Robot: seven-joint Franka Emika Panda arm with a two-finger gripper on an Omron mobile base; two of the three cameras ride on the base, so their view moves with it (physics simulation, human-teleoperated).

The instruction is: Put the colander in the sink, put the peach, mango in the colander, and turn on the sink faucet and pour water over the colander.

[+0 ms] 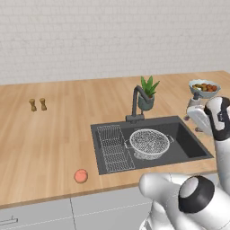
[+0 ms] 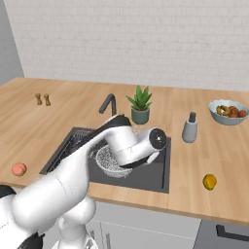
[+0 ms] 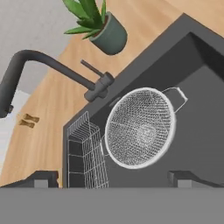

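Observation:
The silver mesh colander point(image 1: 149, 143) point(image 2: 108, 163) point(image 3: 140, 127) stands upright and empty in the dark sink point(image 1: 193, 144) point(image 3: 201, 109), right of the wire rack point(image 1: 114, 148). My gripper point(image 3: 113, 179) hangs above the basin, open wide, with nothing between its fingertips point(image 3: 41, 177); the colander lies below and beyond them. On the counter left of the sink, near the front edge, rests the peach point(image 1: 81, 176) point(image 2: 19, 169). The mango point(image 2: 209, 182) lies on the counter right of the sink. Behind the basin rises the gooseneck faucet point(image 1: 137, 101) point(image 3: 52, 65); no water runs from it.
A potted plant point(image 1: 147, 92) point(image 3: 98, 24) stands behind the faucet. A grey bowl of fruit point(image 2: 228, 112) and a soap dispenser point(image 2: 189, 129) are at the back right. Two small shakers point(image 1: 37, 104) sit far left. My arm crosses above the sink's left half in the right base view.

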